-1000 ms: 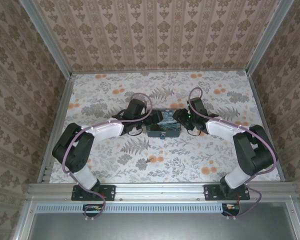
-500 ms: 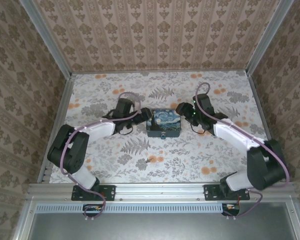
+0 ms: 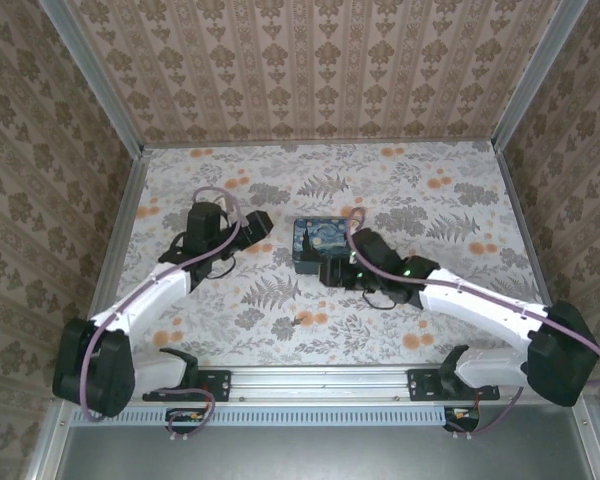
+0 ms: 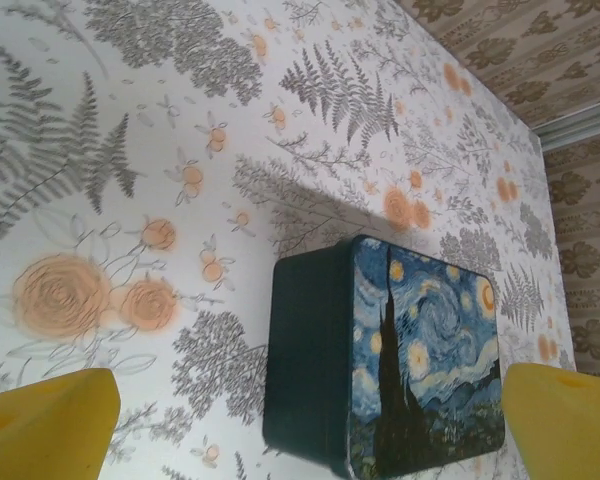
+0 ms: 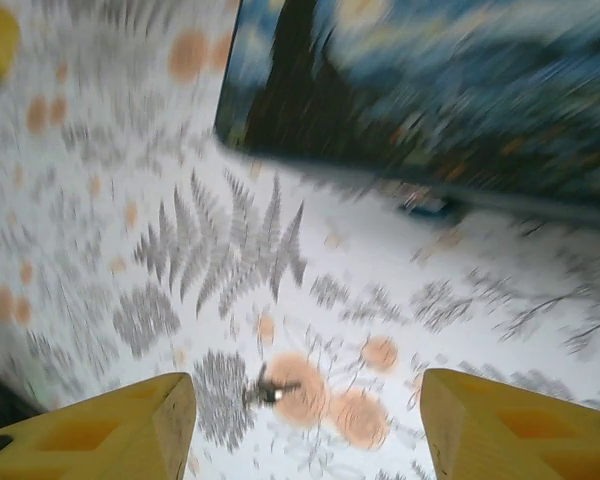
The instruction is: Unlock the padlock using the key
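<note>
No writing we can read

We find no word, number, brand or sign that can be made out. The box (image 4: 420, 370) bears only a painted night sky of swirls and stars, and the table (image 3: 430, 200) and walls (image 3: 320, 70) bear only flower and leaf patterns. In the right wrist view the padlock (image 5: 428, 208) is too small and blurred for us to tell whether it has any marking.
</note>
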